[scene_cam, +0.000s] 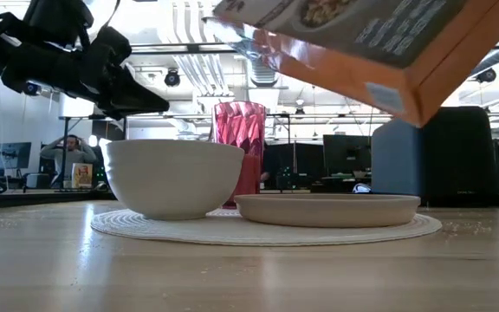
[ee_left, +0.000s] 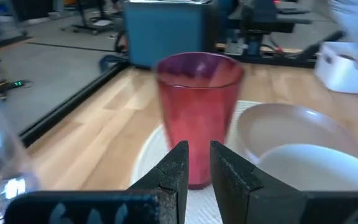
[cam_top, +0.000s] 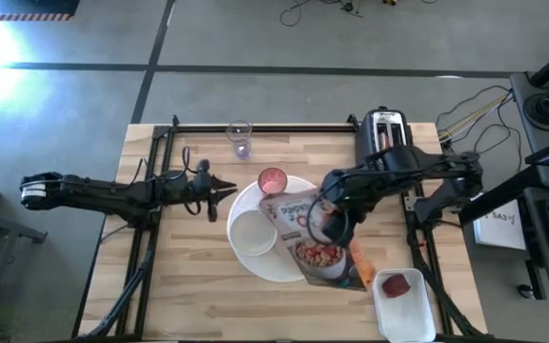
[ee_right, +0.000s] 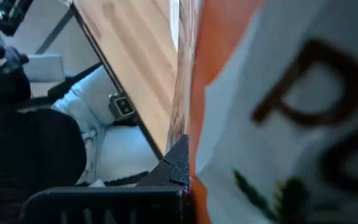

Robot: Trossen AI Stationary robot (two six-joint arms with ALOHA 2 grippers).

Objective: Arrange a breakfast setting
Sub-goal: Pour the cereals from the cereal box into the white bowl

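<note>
A round white ribbed placemat (cam_top: 289,270) lies mid-table. On it stand a white bowl (cam_top: 253,233), a grey plate (scene_cam: 327,209) and a pink-red tumbler (cam_top: 272,180). My right gripper (cam_top: 328,217) is shut on an orange-and-white cereal box (cam_top: 305,240), tilted above the plate. My left gripper (cam_top: 219,191) hovers at the placemat's left edge, pointing at the tumbler (ee_left: 197,112); its fingers stand a narrow gap apart and hold nothing. A red thing (cam_top: 398,284) lies in the white tub. The bagel and spoon are out of view. My right gripper pinches the cereal box across its thickness, coming from the table's right. One finger (ee_right: 179,163) lies against a printed face (ee_right: 229,155); the box hides the other. The box is lifted clear, tilted, one corner (scene_cam: 416,108) lowest above the plate.
A clear glass (cam_top: 239,139) stands at the far edge and a black-and-silver toaster (cam_top: 385,133) at the far right. The white tub (cam_top: 416,314) sits at the near right corner. Bare wood lies left and near of the placemat.
</note>
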